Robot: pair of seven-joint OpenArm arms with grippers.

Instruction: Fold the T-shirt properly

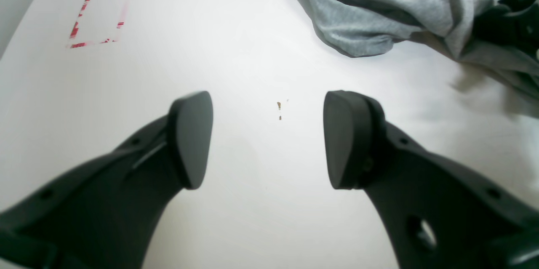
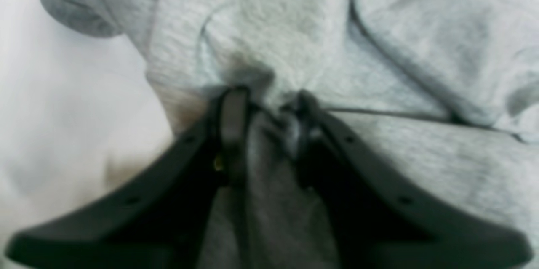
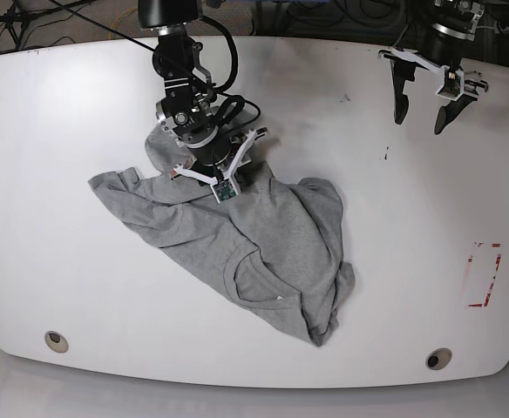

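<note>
Barely underway: the T-shirt (image 3: pixel 254 244) lies crumpled mid-counter (image 3: pixel 63 87) with no fold made, the right gripper (image 2: pixel 267 105) has its fingers pinched narrow on a bunch of grey cloth, and the left gripper (image 1: pixel 267 138) hovers wide and empty well apart.

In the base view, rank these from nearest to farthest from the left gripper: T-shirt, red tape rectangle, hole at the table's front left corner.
1. Red tape rectangle, below the left gripper.
2. T-shirt, mid-table.
3. Hole, opposite front corner.
</note>
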